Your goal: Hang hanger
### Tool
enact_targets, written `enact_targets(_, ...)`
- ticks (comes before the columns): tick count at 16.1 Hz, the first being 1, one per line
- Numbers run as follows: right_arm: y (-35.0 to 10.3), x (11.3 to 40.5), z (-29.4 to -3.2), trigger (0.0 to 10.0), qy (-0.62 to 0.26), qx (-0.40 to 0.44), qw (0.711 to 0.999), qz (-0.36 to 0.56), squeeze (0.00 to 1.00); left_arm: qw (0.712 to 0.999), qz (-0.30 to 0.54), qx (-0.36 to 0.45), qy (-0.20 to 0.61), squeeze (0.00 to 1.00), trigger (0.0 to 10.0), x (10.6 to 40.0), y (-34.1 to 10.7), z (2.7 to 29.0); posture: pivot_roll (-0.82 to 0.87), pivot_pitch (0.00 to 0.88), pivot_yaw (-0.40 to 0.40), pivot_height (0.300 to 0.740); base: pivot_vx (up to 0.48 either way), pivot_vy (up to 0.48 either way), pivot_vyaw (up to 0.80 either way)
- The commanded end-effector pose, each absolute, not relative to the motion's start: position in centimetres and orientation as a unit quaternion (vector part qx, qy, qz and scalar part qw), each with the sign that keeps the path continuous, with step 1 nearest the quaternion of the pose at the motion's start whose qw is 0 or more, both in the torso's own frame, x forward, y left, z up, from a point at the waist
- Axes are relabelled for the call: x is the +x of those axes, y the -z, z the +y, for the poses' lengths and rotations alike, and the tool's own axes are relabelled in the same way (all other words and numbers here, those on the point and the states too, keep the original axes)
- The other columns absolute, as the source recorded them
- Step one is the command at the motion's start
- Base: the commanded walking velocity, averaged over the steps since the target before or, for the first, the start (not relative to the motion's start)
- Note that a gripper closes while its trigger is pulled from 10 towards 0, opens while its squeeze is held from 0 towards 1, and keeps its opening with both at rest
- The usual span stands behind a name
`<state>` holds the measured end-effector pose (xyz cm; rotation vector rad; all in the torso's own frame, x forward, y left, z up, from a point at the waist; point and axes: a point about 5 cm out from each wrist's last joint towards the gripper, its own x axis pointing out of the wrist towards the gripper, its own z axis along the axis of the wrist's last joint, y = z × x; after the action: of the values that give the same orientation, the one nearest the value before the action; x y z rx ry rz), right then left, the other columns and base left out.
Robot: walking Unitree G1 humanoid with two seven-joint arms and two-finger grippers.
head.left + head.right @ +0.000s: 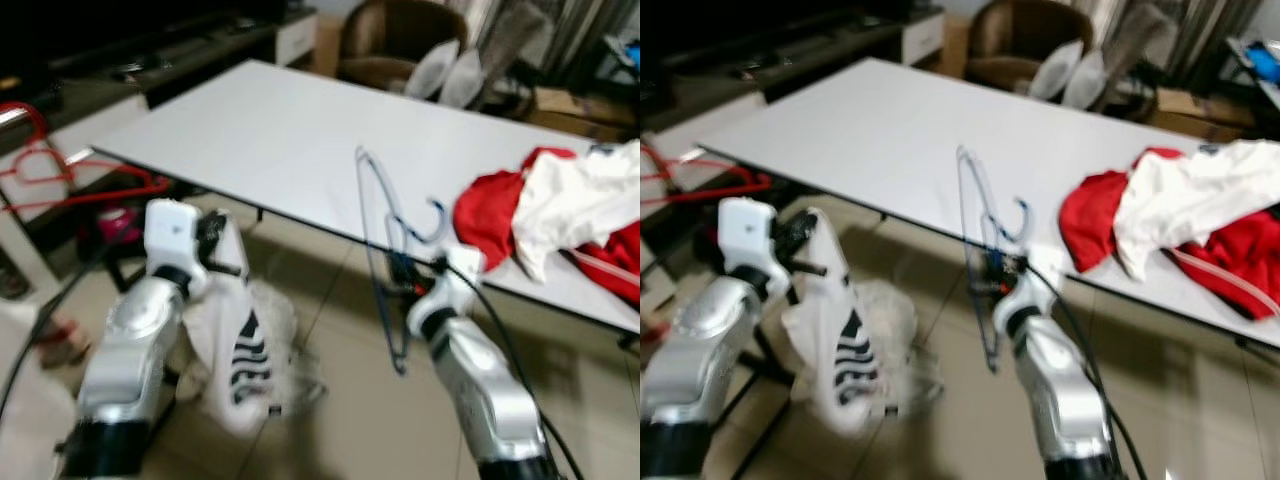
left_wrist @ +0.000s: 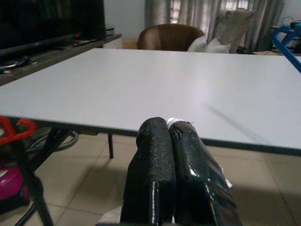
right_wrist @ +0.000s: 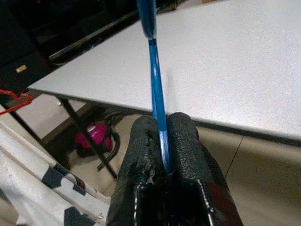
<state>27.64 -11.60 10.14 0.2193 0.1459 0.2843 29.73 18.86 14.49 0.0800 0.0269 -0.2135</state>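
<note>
R hand [image 3: 162, 155] clamped on blue hanger [image 1: 378, 215] at counter [image 1: 270, 140] edge. L hand [image 2: 171, 165] pinched on white striped garment [image 1: 235, 350]. I see red/white clothes [image 1: 560, 215] on counter.

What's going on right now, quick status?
Right tool shut on blue hanger. Left tool shut on white striped garment. White table edge directly ahead.

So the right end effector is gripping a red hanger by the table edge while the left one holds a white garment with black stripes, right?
Not quite. The hanger pinched in the right end effector is blue, as the right wrist view shows. The rest holds: it is by the table edge, and the left end effector holds the white striped garment.
</note>
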Motion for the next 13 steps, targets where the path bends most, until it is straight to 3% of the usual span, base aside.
enact_targets(1,-10.18,27.63,-13.01,10.0,-0.121,0.09,0.986,0.064,0.0,0.991,0.002,0.037,0.126,0.0,10.0,29.83,-14.86,17.92,0.0,0.0,-0.034,0.74,0.356,0.0,0.0)
enact_targets(13,-10.09,27.72,-13.15,10.0,-0.11,0.108,0.985,0.072,0.0,0.992,0.008,0.035,0.122,0.0,10.0,29.86,-14.21,18.12,0.0,0.0,-0.044,0.74,0.354,0.0,0.0)
